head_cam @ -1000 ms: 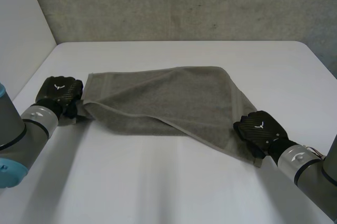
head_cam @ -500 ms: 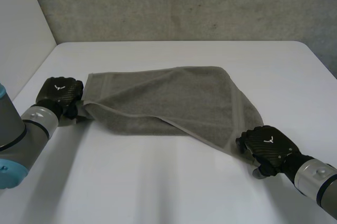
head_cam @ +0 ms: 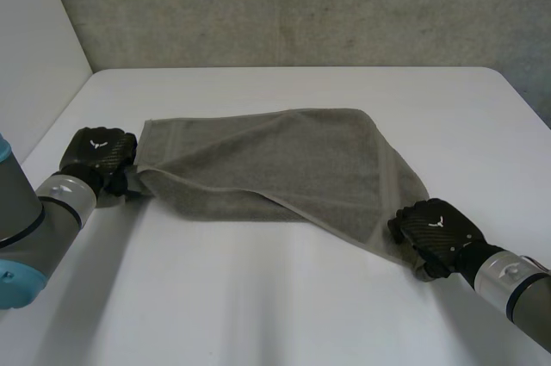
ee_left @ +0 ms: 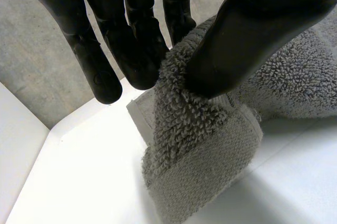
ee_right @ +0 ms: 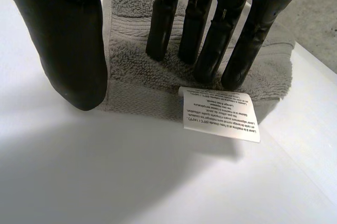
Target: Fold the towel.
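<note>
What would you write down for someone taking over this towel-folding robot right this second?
Left hand: shut, thumb and fingers pinching the towel at its left corner.
Right hand: open, straight fingers resting on the near right corner by the care label, thumb apart, not pinching.
Towel: grey, on the white table, stretched between the hands, near hem running diagonally.
Done: both hands are at corners.
Left: the right hand probably needs a grip, then the fold itself; no neat fold shows yet.
</note>
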`<action>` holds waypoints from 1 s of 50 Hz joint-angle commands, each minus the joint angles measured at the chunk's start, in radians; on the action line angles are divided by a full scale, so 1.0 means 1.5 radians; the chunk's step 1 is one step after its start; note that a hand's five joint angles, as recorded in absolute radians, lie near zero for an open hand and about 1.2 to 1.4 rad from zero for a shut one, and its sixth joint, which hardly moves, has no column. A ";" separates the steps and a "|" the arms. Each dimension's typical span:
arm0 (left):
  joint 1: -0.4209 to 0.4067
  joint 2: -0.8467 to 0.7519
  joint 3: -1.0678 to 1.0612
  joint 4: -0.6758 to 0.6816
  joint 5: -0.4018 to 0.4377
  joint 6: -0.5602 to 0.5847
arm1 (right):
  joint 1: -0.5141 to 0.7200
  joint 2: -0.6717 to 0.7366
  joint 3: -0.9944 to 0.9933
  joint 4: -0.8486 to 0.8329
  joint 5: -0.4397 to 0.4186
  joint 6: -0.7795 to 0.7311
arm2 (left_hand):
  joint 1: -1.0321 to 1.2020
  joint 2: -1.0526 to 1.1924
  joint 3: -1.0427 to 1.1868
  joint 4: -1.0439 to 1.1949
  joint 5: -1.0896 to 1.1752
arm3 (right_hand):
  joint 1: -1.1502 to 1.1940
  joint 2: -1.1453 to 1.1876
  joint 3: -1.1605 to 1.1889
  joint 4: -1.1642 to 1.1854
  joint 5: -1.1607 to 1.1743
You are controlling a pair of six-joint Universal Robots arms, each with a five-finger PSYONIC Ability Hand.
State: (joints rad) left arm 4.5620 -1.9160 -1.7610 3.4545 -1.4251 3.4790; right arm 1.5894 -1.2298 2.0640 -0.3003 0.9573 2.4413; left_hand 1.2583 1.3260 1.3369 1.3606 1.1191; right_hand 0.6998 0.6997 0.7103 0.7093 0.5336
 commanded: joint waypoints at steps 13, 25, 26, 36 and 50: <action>0.000 0.002 0.000 -0.001 0.000 0.000 | 0.004 0.006 -0.020 -0.001 0.003 0.008 | 0.092 0.047 0.040 0.024 0.068 | 0.432 0.432 0.425 0.425 0.426; -0.001 0.003 -0.001 -0.001 0.000 0.000 | 0.004 0.007 -0.023 0.000 0.003 0.008 | 0.092 0.047 0.040 0.024 0.068 | 0.449 0.449 0.442 0.443 0.444; -0.001 0.003 -0.001 -0.002 0.000 0.000 | 0.005 0.006 -0.024 0.001 0.004 0.008 | 0.092 0.047 0.040 0.024 0.068 | 0.464 0.464 0.457 0.458 0.459; -0.003 0.023 0.000 -0.007 0.002 -0.001 | 0.001 -0.107 -0.058 0.033 0.035 0.099 | 0.092 0.047 0.040 0.024 0.068 | 0.464 0.464 0.457 0.458 0.459; 0.007 0.298 0.021 -0.079 0.077 -0.084 | -0.074 -0.384 -0.300 0.240 0.025 0.313 | 0.092 0.047 0.040 0.024 0.068 | 0.464 0.464 0.457 0.458 0.459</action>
State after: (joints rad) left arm 4.5613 -1.6569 -1.7518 3.3853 -1.3482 3.4428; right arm 1.5389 -1.6915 1.8010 -0.1045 0.9985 2.8636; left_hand 1.2583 1.3260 1.3369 1.3609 1.1191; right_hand 1.3241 1.2839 1.3377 1.3346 1.1534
